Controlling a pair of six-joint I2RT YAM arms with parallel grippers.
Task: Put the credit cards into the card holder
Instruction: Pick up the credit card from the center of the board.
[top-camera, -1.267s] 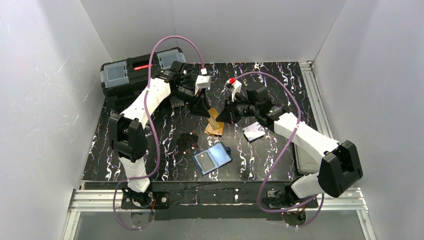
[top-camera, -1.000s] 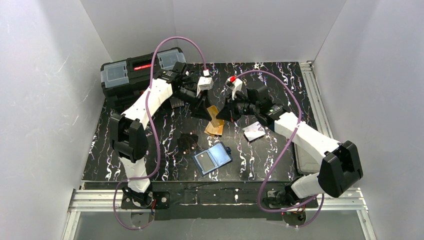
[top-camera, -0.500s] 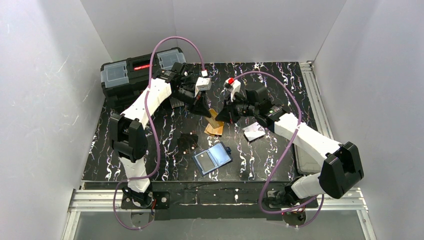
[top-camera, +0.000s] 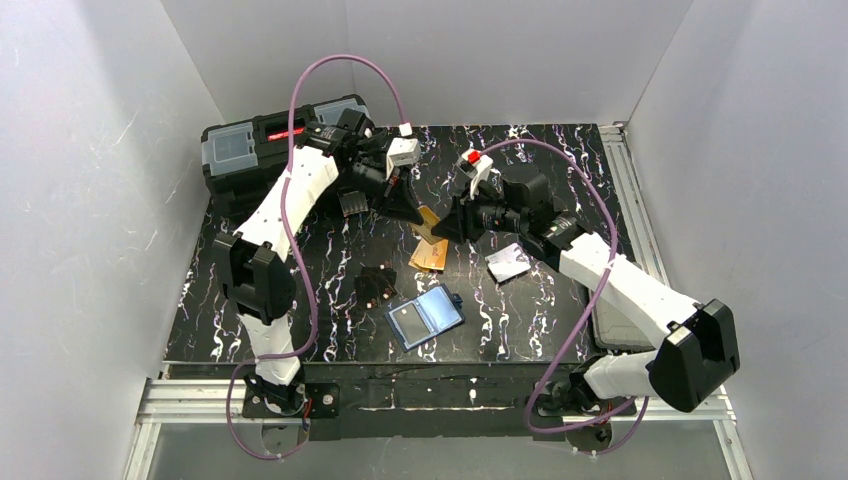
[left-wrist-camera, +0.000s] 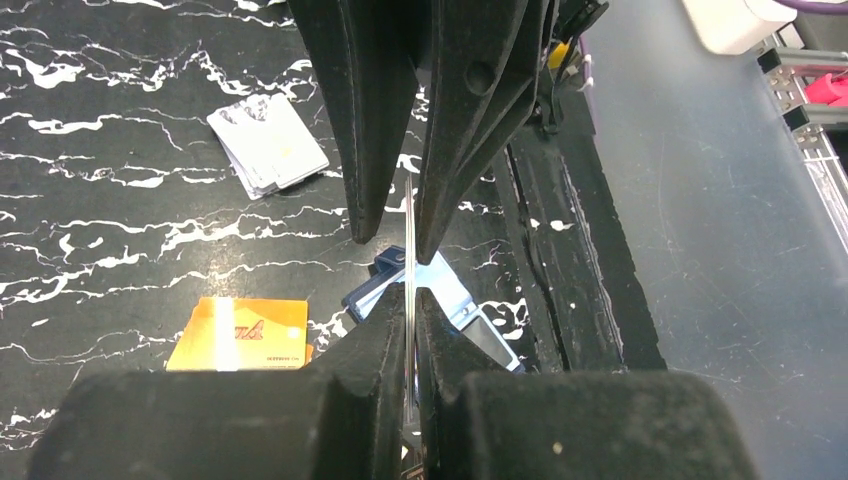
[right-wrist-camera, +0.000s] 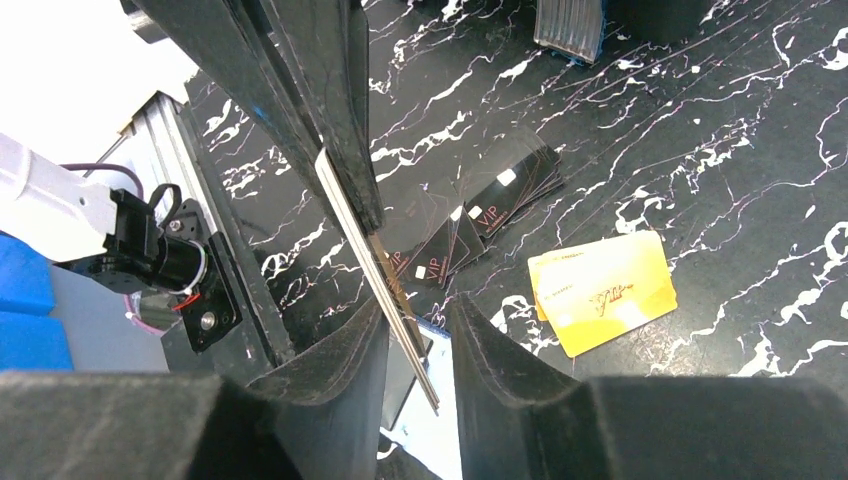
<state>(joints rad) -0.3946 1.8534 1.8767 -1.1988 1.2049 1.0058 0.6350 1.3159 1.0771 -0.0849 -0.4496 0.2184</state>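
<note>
Pinching a thin plastic card (right-wrist-camera: 380, 285), seen edge-on and orange-looking from above, the left gripper (left-wrist-camera: 410, 300) has its fingers clamped tight on it, where 1 second ago they stood apart. The right gripper (right-wrist-camera: 418, 310) has just let its fingers part to a narrow gap. The card runs between them, and whether it touches either I cannot tell. So the card appears to have passed from right to left in mid-air, at the upper centre of the top view.

The navy blue folding card holder (top-camera: 425, 315) lies open, light blue side up, at the lower centre of the black marbled worktop (top-camera: 560, 170). 2 orange-yellow cards (top-camera: 432, 257) lie between it and the fingers, with whitish-grey cards (top-camera: 508, 262) to their right. Carrying the held card down to the holder looks like the next step.
</note>
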